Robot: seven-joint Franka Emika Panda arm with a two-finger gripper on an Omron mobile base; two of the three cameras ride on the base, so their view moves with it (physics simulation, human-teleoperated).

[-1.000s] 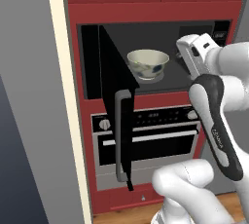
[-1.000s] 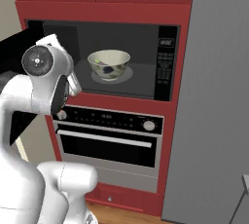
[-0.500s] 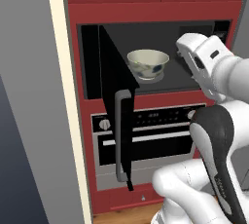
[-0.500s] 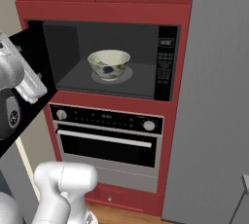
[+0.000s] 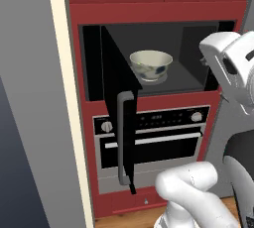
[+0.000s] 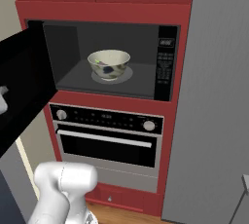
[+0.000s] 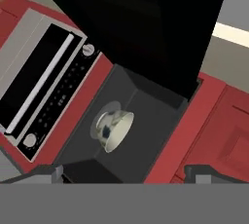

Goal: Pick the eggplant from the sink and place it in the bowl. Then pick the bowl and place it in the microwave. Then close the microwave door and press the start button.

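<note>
A: Number of bowls, and location?
B: One bowl (image 5: 151, 65), cream-white with blue markings, upright on the floor of the microwave (image 5: 193, 78) cavity, near the middle; also seen in the right base view (image 6: 109, 64) and, rolled sideways, in the hand view (image 7: 113, 130). Contents not discernible.

A: Microwaves and doors?
B: One black microwave set in the red cabinet (image 6: 104, 9). One microwave door (image 5: 118, 108), swung wide open toward the left, edge-on in the left base view; one long grey bar handle (image 5: 123, 138) on it. One narrow button strip (image 6: 165, 69) at the cavity's right.

A: Other fittings, counted?
B: One silver-fronted oven (image 6: 108, 142) directly below the microwave, with two round knobs and one horizontal handle. Two small round knobs on the upper cabinet doors.

A: State of the gripper?
B: Gripper (image 7: 119, 177) with two dark fingertips (image 7: 41, 174) spread fully apart at the lower edge of the hand view, holding nothing, apart from the bowl and facing the open cavity
</note>
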